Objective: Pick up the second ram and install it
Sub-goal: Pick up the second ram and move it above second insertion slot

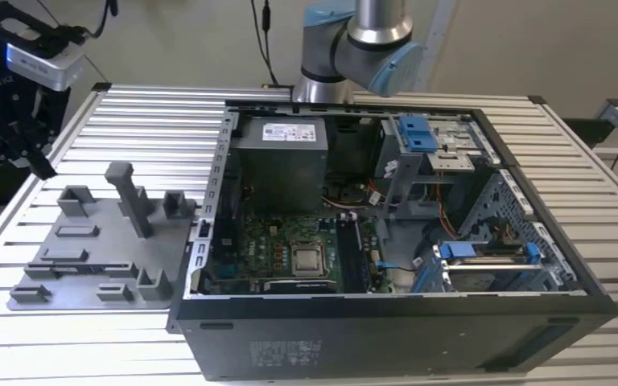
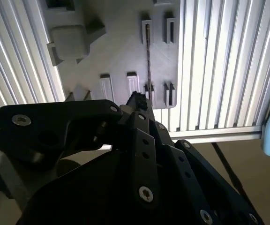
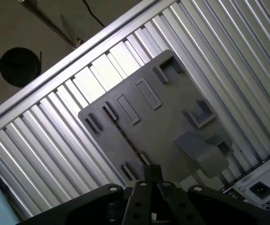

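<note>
Memory stick [image 2: 148, 56], thin, dark and seen edge-on, stands on its long edge between small slotted blocks of the flat grey plastic fixture plate [image 2: 121, 51]. The plate lies on the ribbed aluminium table [image 2: 219, 70] beside the open black computer case [image 1: 395, 330]. In both wrist views the stick's long axis runs almost straight toward the black gripper [image 2: 137, 100], which hangs above the stick's near end, clear of it. The jaws are drawn together, grasping nothing; whether their closing line crosses the board's thin faces I cannot tell

Fixture plate [image 1: 105, 245] on table [image 1: 158, 112], exterior view's left of PC case [image 1: 395, 326]; ram [image 2: 148, 56] on plate.
</note>
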